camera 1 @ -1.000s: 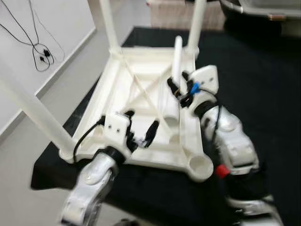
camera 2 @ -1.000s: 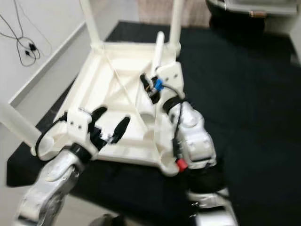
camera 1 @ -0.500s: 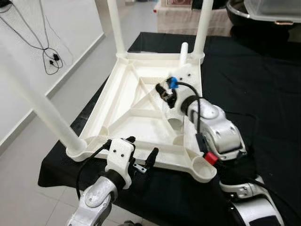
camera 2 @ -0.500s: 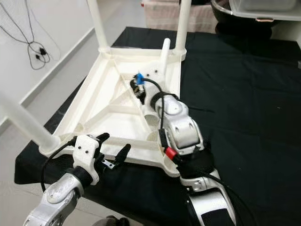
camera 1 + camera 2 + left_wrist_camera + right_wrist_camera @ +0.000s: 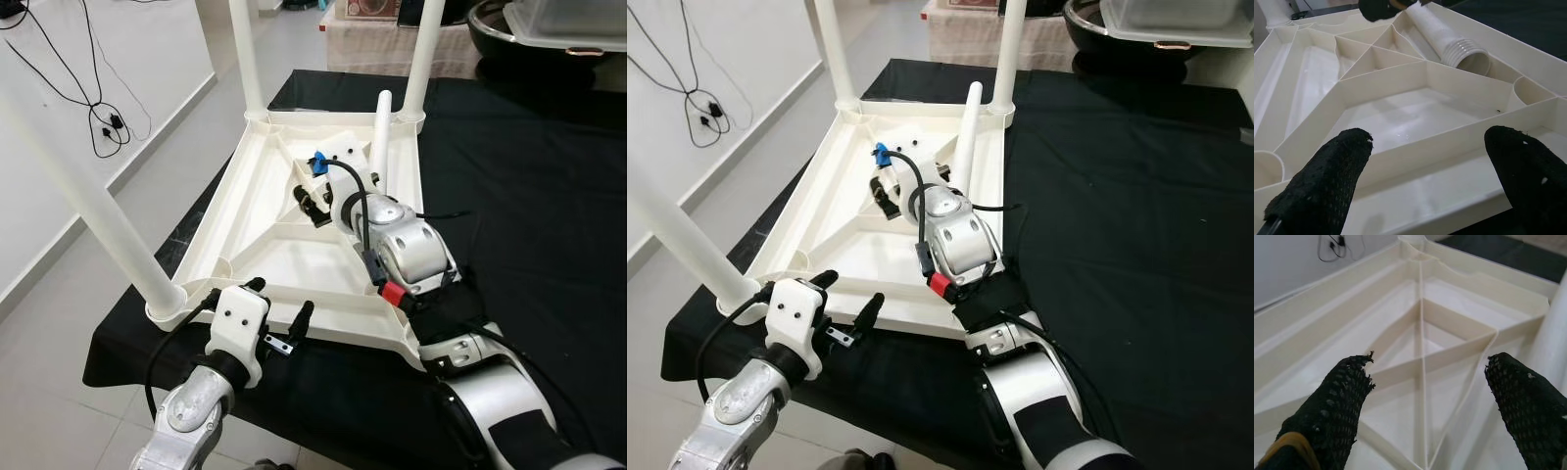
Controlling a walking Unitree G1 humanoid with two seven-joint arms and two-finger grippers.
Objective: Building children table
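The right pincer (image 5: 312, 201) is seen with its fingers apart and empty, hung over the ribbed underside of the upturned children's table (image 5: 245, 225). Compared with a second ago, it has been carried leftward, away from the loose leg (image 5: 376, 137) that lies propped against the far-right corner. That leg, which appeared to be beside or between its fingers before, has been left just beside the arm. The left pincer (image 5: 279, 315), also spread and holding nothing, is held at the near edge of the table frame, lower than it was a second ago.

The table is lying upside down on the black-covered counter (image 5: 549, 225), with three legs (image 5: 113, 230) already standing in their sockets. The near-right socket is hidden behind the right arm. It is judged that the fourth leg has yet to be fitted, and that a fresh grasp on it will be needed.
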